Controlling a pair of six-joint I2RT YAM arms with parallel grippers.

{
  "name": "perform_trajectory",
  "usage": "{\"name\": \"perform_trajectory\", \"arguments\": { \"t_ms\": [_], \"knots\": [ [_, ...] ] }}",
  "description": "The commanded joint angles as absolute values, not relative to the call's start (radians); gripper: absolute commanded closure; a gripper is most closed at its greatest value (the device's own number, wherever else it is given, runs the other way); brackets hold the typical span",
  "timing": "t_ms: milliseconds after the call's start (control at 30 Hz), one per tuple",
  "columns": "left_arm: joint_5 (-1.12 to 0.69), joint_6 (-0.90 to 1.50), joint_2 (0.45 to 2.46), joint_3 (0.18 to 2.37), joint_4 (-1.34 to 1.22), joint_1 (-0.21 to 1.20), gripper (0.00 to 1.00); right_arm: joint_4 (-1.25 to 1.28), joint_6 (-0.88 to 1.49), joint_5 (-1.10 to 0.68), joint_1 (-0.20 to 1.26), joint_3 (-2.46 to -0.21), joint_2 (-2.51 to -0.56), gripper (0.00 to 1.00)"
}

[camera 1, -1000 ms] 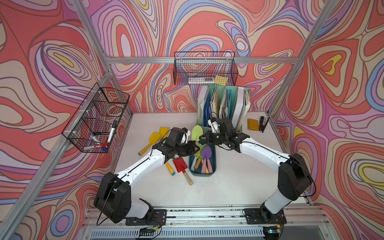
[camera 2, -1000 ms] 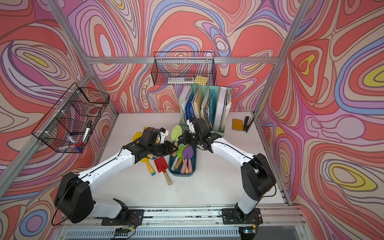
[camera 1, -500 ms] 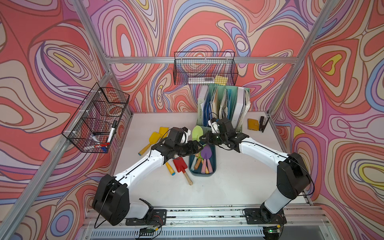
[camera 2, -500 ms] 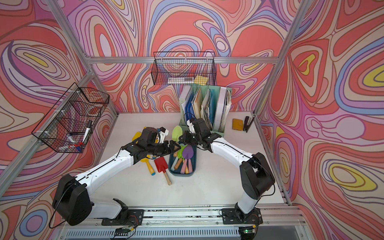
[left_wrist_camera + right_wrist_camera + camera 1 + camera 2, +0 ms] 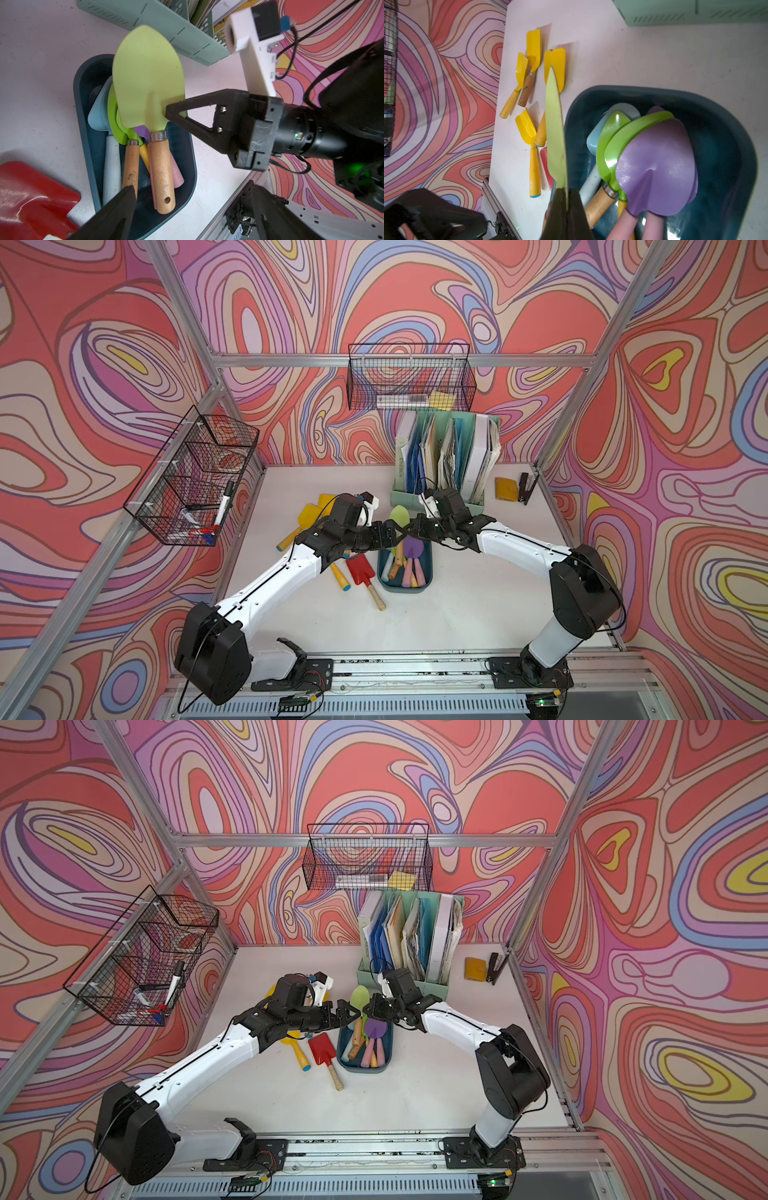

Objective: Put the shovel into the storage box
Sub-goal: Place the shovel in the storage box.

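Note:
The storage box is a dark teal bin at mid-table holding several shovels. A pale green shovel with a wooden handle hangs over it, blade past the box's far end, handle end down inside. My right gripper is shut on the side edge of its blade. My left gripper is open, its fingers spread wide above the handle, gripping nothing.
A red shovel and several yellow shovels lie on the table left of the box. The mint file organiser stands just behind it. Wire baskets hang on the walls. A stapler lies at the back right.
My left gripper has opened and let go of the pale green shovel's handle. My right gripper stays shut on the blade, and that arm has come down a little while the left has risen slightly.

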State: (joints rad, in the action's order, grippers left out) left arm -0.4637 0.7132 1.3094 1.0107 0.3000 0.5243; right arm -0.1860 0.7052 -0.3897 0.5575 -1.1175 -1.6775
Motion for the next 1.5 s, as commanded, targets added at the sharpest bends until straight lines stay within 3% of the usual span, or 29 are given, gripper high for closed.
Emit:
{"name": "perform_trajectory", "arguments": {
  "t_ms": [0, 1267, 1467],
  "knots": [
    [-0.448, 0.690, 1.294, 1.029, 0.321, 0.530, 0.06, -0.134, 0.720, -0.388, 0.557, -1.080, -1.648, 1.00],
    [-0.420, 0.661, 1.279, 1.020, 0.362, 0.529, 0.06, -0.108, 0.746, -0.305, 0.556, -1.010, -1.766, 1.00],
    [-0.423, 0.665, 1.282, 1.020, 0.365, 0.530, 0.06, -0.128, 0.739, -0.298, 0.555, -1.015, -1.766, 0.92]
  ]
}}
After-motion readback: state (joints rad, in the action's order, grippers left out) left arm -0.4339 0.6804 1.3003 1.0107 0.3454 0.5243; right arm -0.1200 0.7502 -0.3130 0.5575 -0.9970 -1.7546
